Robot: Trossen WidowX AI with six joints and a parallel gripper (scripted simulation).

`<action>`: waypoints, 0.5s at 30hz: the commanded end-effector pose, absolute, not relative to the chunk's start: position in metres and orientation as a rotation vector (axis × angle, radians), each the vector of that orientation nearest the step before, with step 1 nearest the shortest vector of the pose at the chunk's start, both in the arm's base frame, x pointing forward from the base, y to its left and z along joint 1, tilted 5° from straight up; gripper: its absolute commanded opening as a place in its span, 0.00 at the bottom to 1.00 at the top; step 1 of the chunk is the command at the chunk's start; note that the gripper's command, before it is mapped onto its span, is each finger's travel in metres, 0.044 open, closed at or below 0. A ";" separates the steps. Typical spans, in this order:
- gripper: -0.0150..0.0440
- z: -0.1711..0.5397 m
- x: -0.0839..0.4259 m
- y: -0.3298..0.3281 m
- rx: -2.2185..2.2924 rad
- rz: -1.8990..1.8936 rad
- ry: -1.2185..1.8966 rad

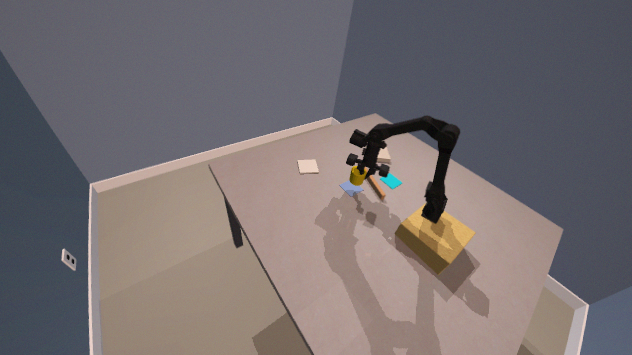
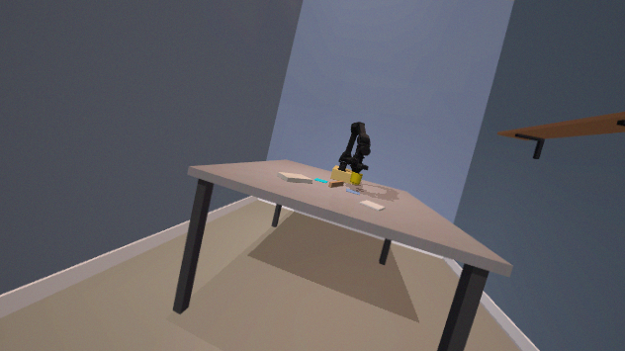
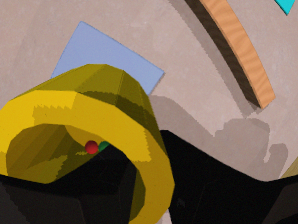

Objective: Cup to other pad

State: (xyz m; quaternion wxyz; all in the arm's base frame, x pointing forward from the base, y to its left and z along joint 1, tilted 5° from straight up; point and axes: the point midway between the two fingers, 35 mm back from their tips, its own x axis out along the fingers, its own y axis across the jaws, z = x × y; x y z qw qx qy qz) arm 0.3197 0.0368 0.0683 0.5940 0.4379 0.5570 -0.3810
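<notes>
Pincer (image 1: 361, 171) (image 2: 355, 172) (image 3: 148, 137): one, black, closed on the wall of the cup. Cup (image 1: 357, 176) (image 2: 356, 178) (image 3: 95, 107): one, yellow, held in the air above the blue pad, its mouth facing the wrist camera. Marbles: one red marble (image 3: 91, 147) and one green marble (image 3: 104, 146), the latter partly hidden, both inside the cup. Blue pad (image 1: 351, 188) (image 2: 353, 191) (image 3: 110, 55): flat on the table (image 1: 280, 199) (image 2: 346, 207) (image 3: 35, 30), below the cup. Wooden bar (image 1: 376, 187) (image 2: 336, 184) (image 3: 245, 55): one, orange-brown, lying between the two pads. Cyan pad (image 1: 391, 181) (image 2: 320, 180) (image 3: 287, 5): flat, beyond the bar from the blue one. Pale slabs: a thin square one (image 1: 308, 166) (image 2: 372, 205), well apart from the cup; a thicker one (image 1: 384, 155) (image 2: 295, 177), near the cyan pad. Arm (image 1: 407, 126) (image 2: 358, 130): black, arched, mounted on a yellow wooden block (image 1: 435, 244) (image 2: 340, 174).
</notes>
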 end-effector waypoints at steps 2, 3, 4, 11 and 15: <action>0.25 0.069 0.315 0.026 1.022 -0.882 1.287; 0.25 0.069 0.314 0.024 1.022 -0.882 1.287; 0.25 0.068 0.313 0.022 1.022 -0.882 1.286; 0.25 0.066 0.305 0.007 1.022 -0.883 1.283; 0.25 0.065 0.301 -0.002 1.021 -0.883 1.283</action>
